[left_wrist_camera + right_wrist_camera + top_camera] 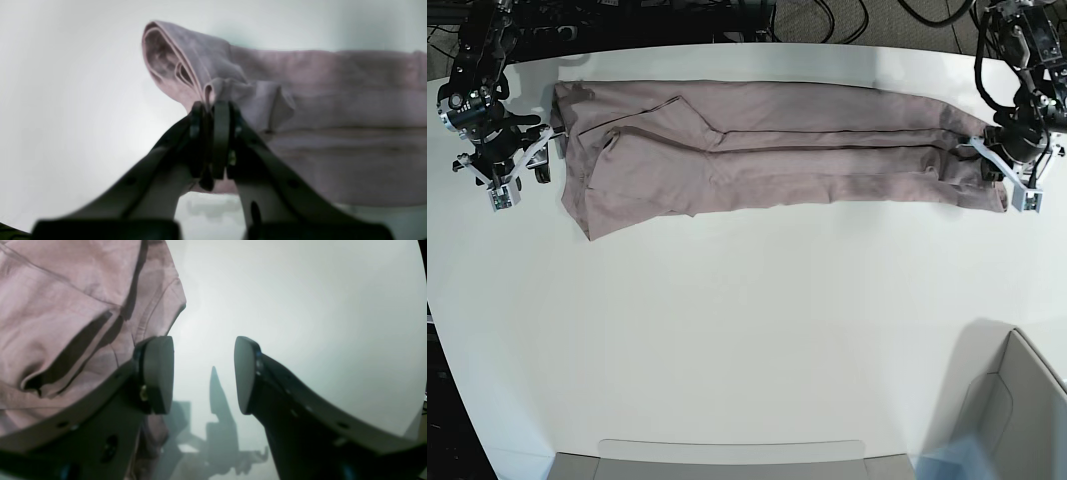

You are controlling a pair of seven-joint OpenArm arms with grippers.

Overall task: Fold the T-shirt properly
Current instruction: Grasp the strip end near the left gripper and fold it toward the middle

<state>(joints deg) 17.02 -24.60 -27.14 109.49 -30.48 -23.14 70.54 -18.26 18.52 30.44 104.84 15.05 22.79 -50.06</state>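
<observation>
- The dusty pink-mauve, soft, wrinkled T-shirt (767,145) lies folded into a long band across the far part of the white desk (747,330), reaching nearly from one arm to the other.
- The left claw (213,110) is clamped tight on a bunched corner of the cloth at the band's end, and layered folds rise just behind its tips.
- The right claw (203,373) stands spread wide with nothing between its dark pads (158,373); it sits just beside the shirt's other end, over bare desk.
</observation>
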